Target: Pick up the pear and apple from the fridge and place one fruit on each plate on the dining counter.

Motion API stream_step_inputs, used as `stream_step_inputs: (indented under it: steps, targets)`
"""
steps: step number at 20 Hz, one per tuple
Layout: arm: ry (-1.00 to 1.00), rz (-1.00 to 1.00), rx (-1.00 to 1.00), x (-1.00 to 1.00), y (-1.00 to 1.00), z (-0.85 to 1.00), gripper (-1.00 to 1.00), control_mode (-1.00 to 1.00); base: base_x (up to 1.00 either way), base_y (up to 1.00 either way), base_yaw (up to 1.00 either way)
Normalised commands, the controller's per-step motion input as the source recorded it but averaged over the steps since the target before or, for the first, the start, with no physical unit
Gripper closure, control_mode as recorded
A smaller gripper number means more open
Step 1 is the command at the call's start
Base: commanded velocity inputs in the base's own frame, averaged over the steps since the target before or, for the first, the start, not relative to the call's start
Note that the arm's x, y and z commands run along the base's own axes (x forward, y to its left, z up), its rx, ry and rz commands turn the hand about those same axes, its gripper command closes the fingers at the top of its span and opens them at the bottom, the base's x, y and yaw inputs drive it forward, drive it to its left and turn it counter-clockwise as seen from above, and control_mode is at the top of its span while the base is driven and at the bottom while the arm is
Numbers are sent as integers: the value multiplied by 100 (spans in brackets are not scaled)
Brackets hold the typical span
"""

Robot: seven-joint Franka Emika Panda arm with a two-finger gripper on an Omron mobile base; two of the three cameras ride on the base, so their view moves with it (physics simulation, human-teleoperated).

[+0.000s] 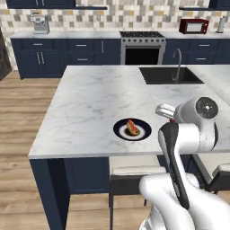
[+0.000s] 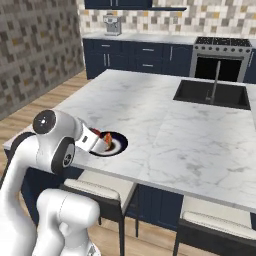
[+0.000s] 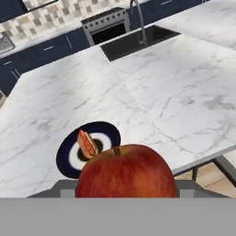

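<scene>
A red apple (image 3: 126, 173) sits in my gripper (image 2: 100, 140), which is shut on it; the fruit hides the fingertips in the hand view. I hold it at the near edge of the white marble dining counter (image 1: 90, 99), just right of a dark navy plate (image 1: 119, 130) with a paler centre. On that plate (image 3: 69, 154) lies a hot dog in a bun with red topping. In the right base view the apple (image 2: 107, 138) shows at the plate's far-left rim. The pear and the fridge are out of view.
A black sink (image 1: 168, 75) with a faucet is set into the counter's far right. Cushioned stools (image 1: 134, 171) stand under the near edge. Along the back wall are navy cabinets, a stove (image 1: 142, 45), a red microwave (image 1: 193, 26) and a coffee machine (image 1: 40, 23).
</scene>
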Motion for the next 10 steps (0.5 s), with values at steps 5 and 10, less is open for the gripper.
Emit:
stream_step_inputs:
  steps: [5,10]
  targets:
    - [16,0,4,69,4,-36,100,-100,0,0,0]
    - [15,0,0,62,6,-54,100,-100,0,0,0]
